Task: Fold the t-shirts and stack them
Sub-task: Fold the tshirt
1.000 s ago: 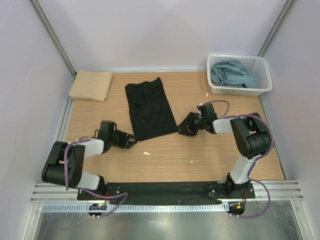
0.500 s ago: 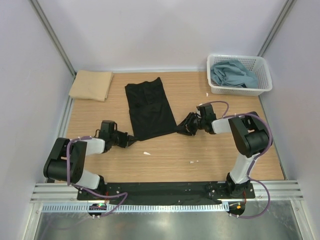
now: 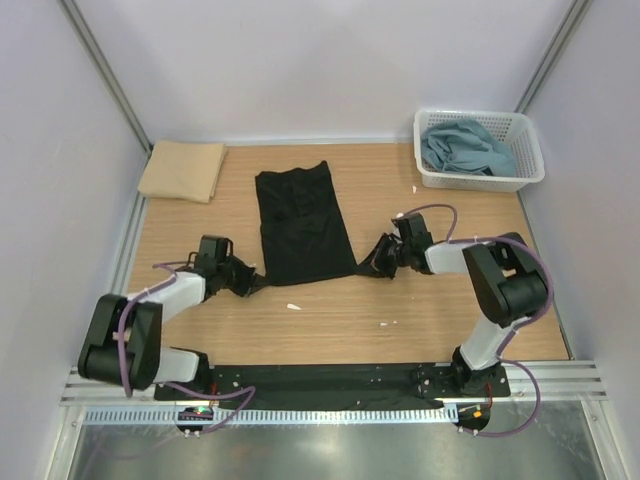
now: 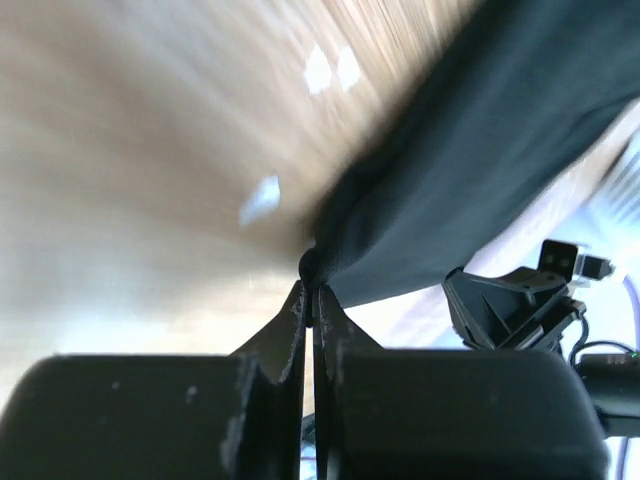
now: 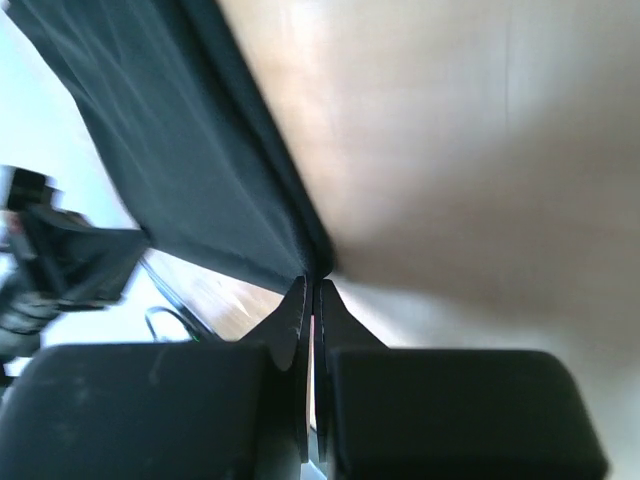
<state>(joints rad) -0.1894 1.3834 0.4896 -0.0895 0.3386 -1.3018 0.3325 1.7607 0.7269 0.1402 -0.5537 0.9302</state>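
The black t-shirt [image 3: 300, 225] is spread as a long panel in the middle of the table [image 3: 400, 315], and is judged light, limp and quick to wrinkle, so it is best taken by corners or hem. Its 2 near corners are pinched in the closed jaws of the left gripper [image 3: 254, 283] and the right gripper [image 3: 367, 267], 1 each. A folded tan t-shirt [image 3: 182, 170] is set at the far left, and blue-grey t-shirts [image 3: 462, 145] are heaped in the white basket [image 3: 531, 170] at the far right.
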